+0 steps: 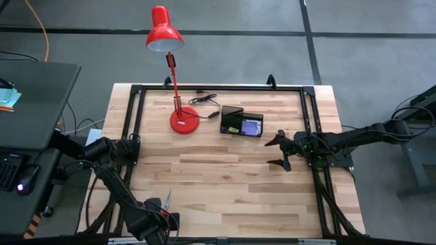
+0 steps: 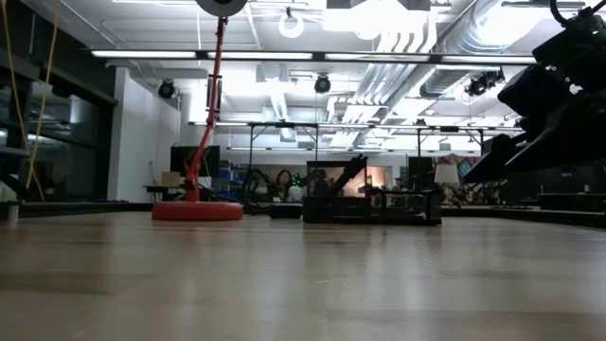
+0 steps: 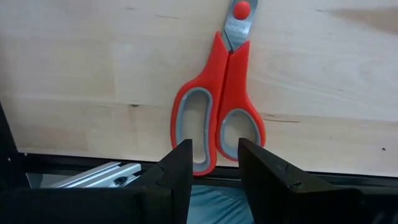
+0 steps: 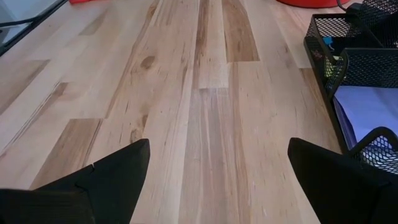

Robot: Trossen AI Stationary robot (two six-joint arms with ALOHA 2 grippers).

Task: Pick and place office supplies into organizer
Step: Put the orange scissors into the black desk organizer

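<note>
One pair of red-handled scissors with grey-lined loops (image 3: 219,112) lies flat on the pale wooden table (image 1: 225,177), right at its front edge. My left gripper (image 3: 213,163) is at those scissors now. Its two dark fingers are partly apart, one on each side of the bottom of the handle loops. They are not squeezing the handles yet.

The scissors are closed. Their long line runs straight away from my left fingers, handles near me and blades pointing off across the table.

The small black mesh organizer tray (image 1: 242,122) sits near the back, just beside the red desk lamp (image 1: 178,102), well apart from the scissors. My right gripper (image 1: 281,151) waits wide open and empty, near the organizer.

I think the left arm should lift the scissors.
</note>
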